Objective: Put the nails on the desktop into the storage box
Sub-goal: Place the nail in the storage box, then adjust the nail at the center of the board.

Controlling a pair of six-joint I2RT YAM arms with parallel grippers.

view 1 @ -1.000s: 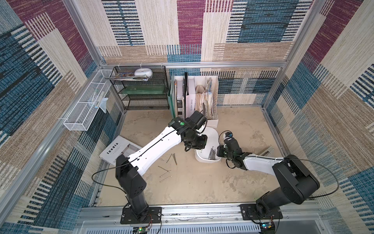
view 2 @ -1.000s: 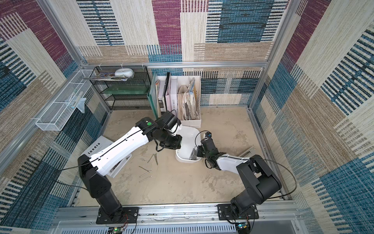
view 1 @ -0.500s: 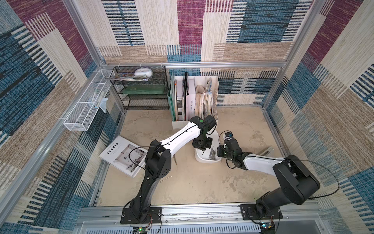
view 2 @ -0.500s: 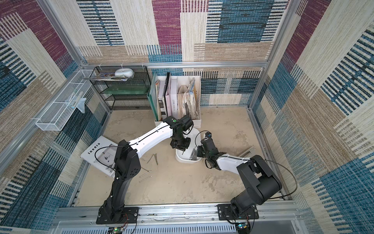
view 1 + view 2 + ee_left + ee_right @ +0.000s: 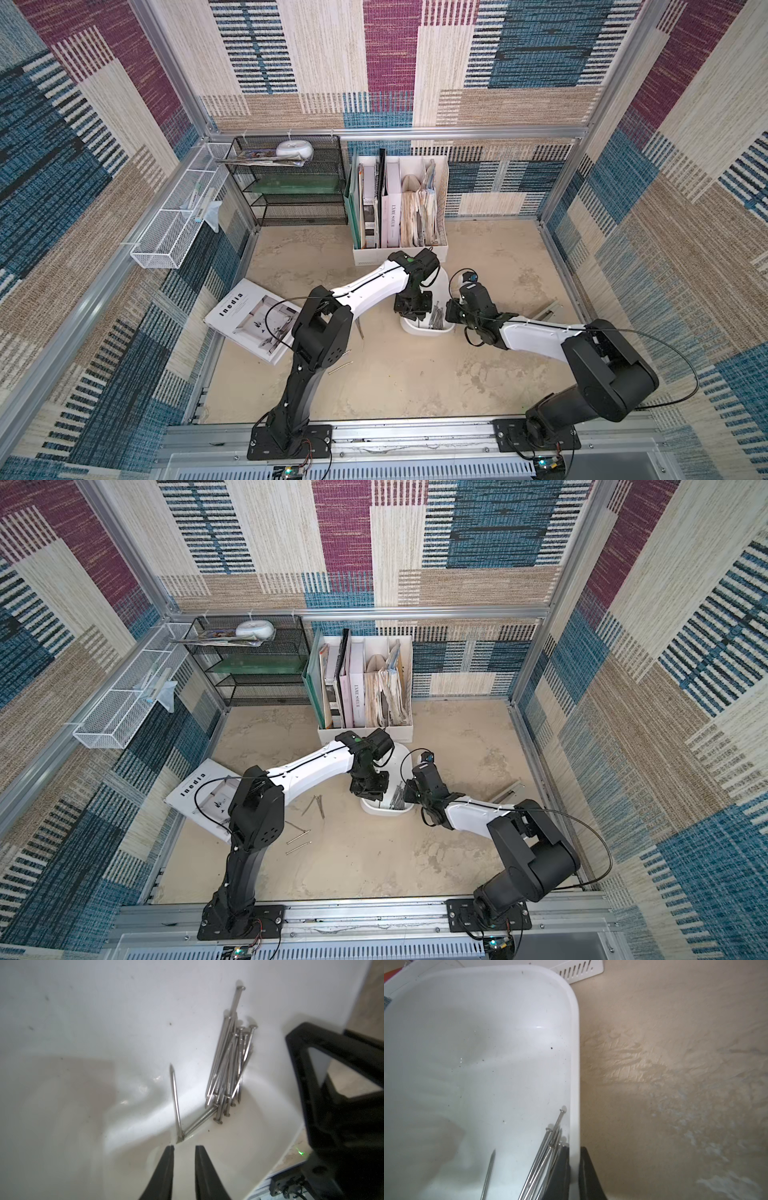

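1. The left gripper (image 5: 182,1149) is inside the storage box (image 5: 83,1022). Its jaws stand slightly parted with nothing between them. Only the finger ends are in frame in the left wrist view.
2. A single nail (image 5: 174,1101) leans just past those tips. Its lower end is blurred, so contact with a finger cannot be determined.
3. The right gripper (image 5: 573,1148) is clamped on the box's side wall, with one finger inside and one outside over the desktop (image 5: 675,1064). The frame edge cuts off both fingers.
4. The bundled nails (image 5: 228,1064) lie in a corner of the box, against the wall beside the right gripper. They overlap too much to count.
5. In both top views the left gripper (image 5: 413,307) (image 5: 370,789) covers part of the box, so only its near rim (image 5: 424,331) (image 5: 386,811) is clear.
6. In a top view, loose nails (image 5: 318,806) lie on the desktop between the box and the magazine (image 5: 199,796), with two more (image 5: 297,838) near the left arm's elbow. In a top view the left arm (image 5: 324,332) hides most of these.
7. A grey bar-shaped item (image 5: 548,309) lies on the desktop near the right wall. It is too small to identify.
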